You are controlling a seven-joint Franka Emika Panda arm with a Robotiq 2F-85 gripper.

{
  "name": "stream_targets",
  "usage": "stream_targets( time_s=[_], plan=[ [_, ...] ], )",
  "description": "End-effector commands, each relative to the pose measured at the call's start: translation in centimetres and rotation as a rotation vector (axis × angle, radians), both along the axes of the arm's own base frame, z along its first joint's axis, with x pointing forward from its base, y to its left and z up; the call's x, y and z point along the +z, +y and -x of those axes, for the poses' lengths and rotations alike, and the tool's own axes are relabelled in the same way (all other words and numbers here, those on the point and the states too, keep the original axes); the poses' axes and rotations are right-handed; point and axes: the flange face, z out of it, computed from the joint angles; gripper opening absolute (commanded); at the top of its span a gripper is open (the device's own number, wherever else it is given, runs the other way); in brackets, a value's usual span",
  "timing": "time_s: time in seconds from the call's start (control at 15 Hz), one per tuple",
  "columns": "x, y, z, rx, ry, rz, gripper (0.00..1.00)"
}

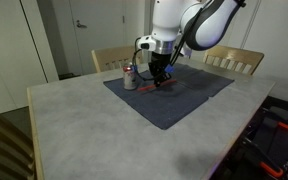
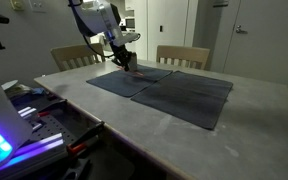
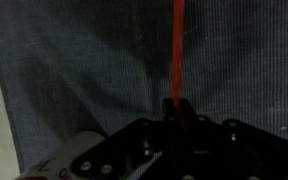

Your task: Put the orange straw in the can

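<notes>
Now claw (image 3: 176,108) clamped tight on orange straw (image 3: 177,45), dark cloth (image 3: 74,70) beneath.

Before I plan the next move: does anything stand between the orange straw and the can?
Nothing visible does. The gripper is shut on the straw, and only bare dark cloth lies between it and the can.

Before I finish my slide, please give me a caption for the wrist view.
Wrist view: the closed gripper holds the orange straw, which runs straight ahead over the dark cloth.
</notes>
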Motion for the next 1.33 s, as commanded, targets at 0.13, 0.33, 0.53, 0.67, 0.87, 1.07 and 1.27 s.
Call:
stream_targets(
  time_s=[0.13, 0.33, 0.53, 0.67, 0.87, 1.07, 1.27],
  plan=[
    [-0.3, 0.1, 0.1, 0.070, -0.045, -0.033, 0.02],
    [-1.1, -0.3, -0.3, 0.094, -0.048, -0.055, 0.02],
    [-2.2, -0.5, -0.5, 0.109, -0.041, -0.084, 0.02],
    [-2.6, -0.7, -0.7, 0.114, -0.051, -0.078, 0.02],
    [-3.1, -0.8, -0.9, 0.144, -0.055, -0.060, 0.02],
    [-3.4, -0.4, -0.9, 0.160, -0.049, -0.050, 0.35],
    [-2.9, 0.1, -0.5, 0.163, -0.053, -0.037, 0.55]
  ],
)
